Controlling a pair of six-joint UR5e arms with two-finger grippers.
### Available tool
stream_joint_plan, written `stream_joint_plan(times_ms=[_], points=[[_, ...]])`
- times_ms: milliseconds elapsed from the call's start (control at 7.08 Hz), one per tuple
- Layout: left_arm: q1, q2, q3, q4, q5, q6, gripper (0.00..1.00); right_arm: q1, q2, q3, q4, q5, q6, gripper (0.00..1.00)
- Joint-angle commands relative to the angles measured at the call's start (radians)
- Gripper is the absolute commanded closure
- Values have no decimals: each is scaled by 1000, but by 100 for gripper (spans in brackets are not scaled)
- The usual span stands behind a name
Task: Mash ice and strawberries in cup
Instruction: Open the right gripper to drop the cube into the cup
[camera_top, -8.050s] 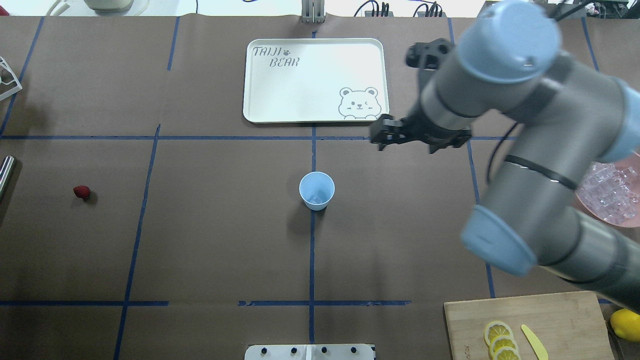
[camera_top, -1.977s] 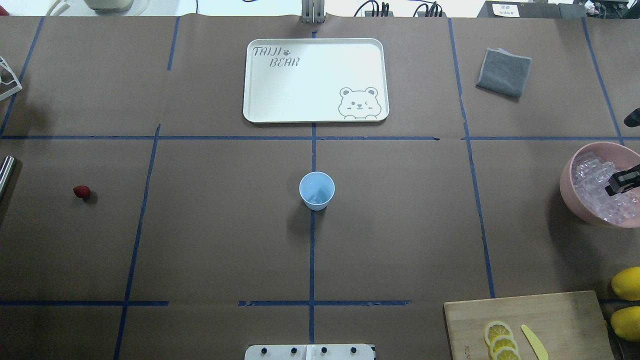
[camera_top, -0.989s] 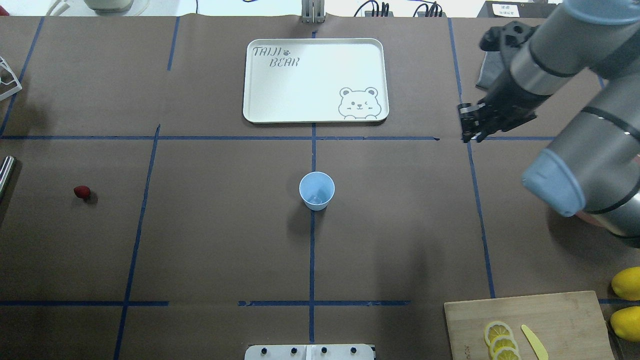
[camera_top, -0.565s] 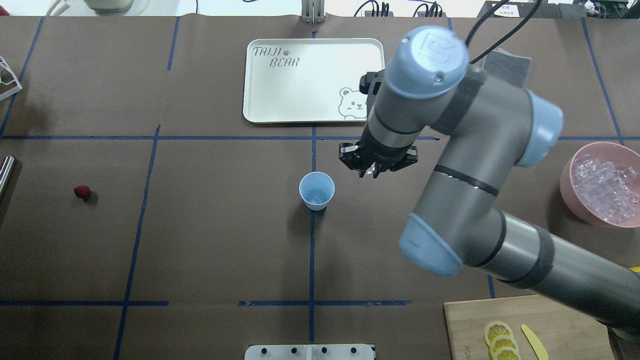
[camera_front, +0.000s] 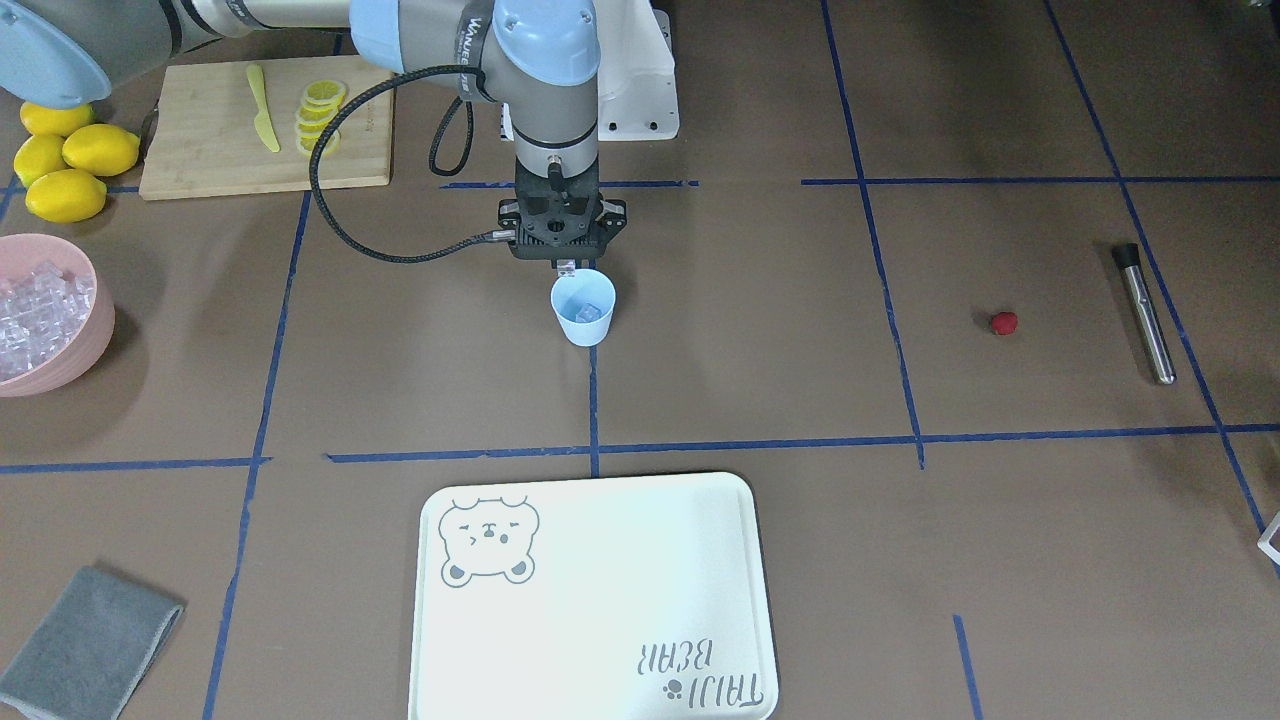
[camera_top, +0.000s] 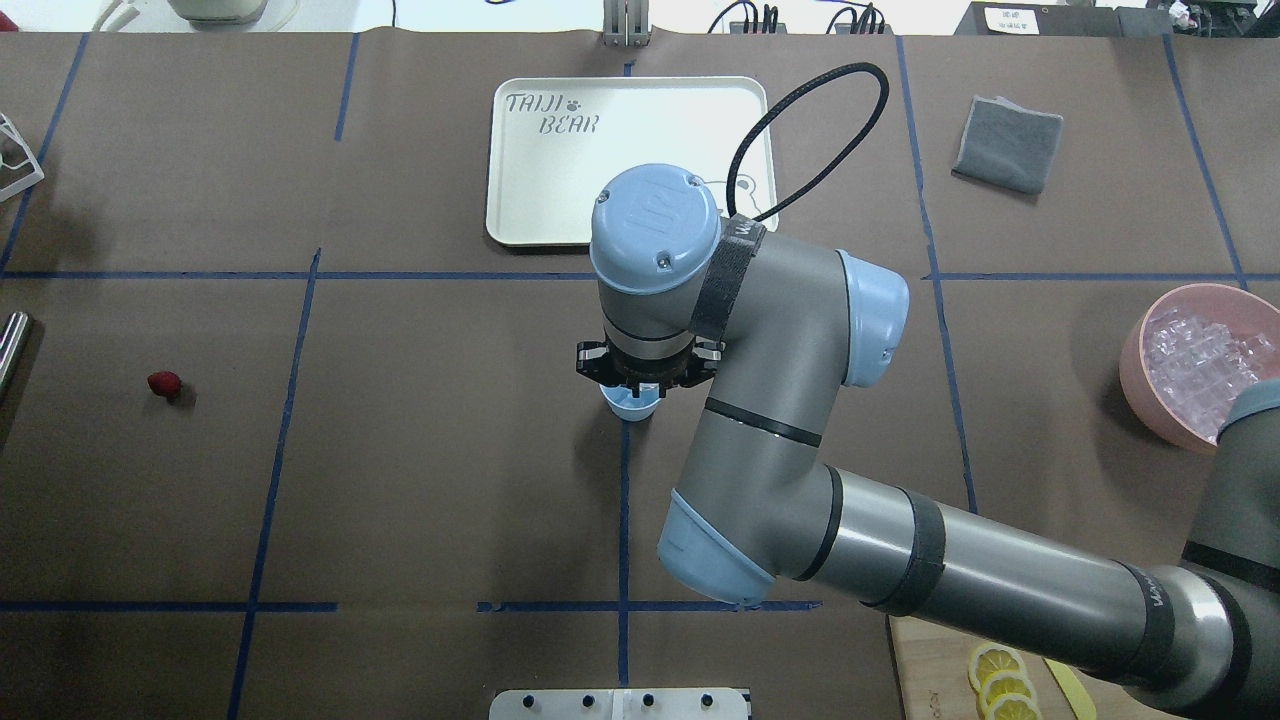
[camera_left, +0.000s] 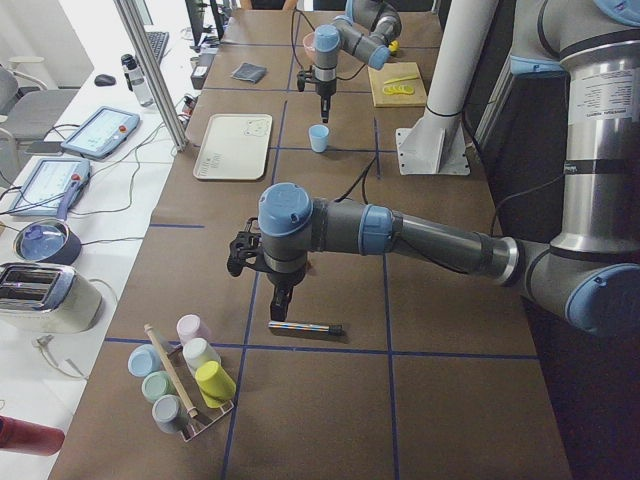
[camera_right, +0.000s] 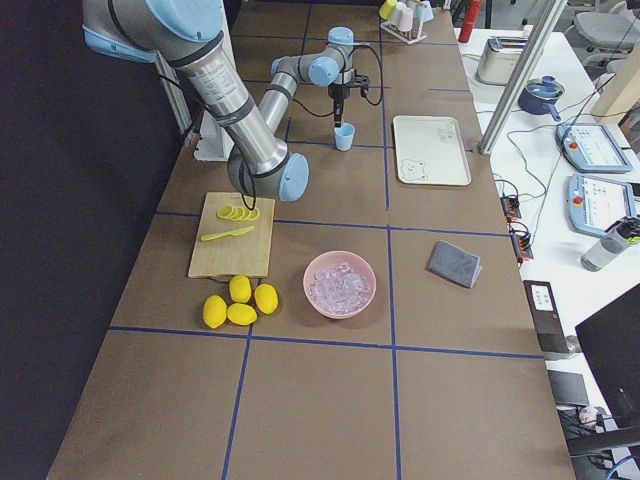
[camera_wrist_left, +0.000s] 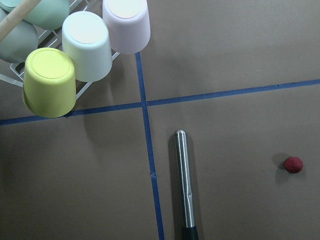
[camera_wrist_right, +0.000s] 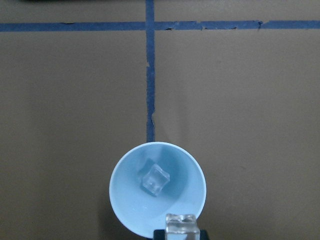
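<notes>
On the table (camera_front: 760, 330), an ice cube (camera_wrist_right: 182, 225) is pinched in the right claw (camera_front: 566, 264) above the cup (camera_front: 583, 320). The left claw's opening cannot be told.

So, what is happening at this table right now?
The right gripper holds an ice cube just above the cup, which already has one cube inside. The strawberry lies on the table, far from the cup and not yet in it, near a metal rod. The left gripper hovers over that rod; whether it is open cannot be told.
</notes>
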Motion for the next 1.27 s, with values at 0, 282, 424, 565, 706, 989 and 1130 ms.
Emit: stream_joint_plan(times_ms=[0,282,424,565,706,989,1130], points=[[1,-1,-3,0,0,0,0,-4,19,-38,29,-3,2,98],[-1,-1,-1,0,0,0,0,-1,16,-38,33,-3,0,92],[-1,1,-1,0,0,0,0,-1,16,-38,33,-5,0,83],[1,1,-1,0,0,0,0,1,17,-38,35,-5,2,67],[1,-1,-3,0,0,0,0,2,16,-38,35,-5,2,49],[1,1,-4,0,0,0,0,2,16,-38,35,-3,2,27],[-1,-1,-6,1,0,0,0,2,16,-38,35,-3,2,21]])
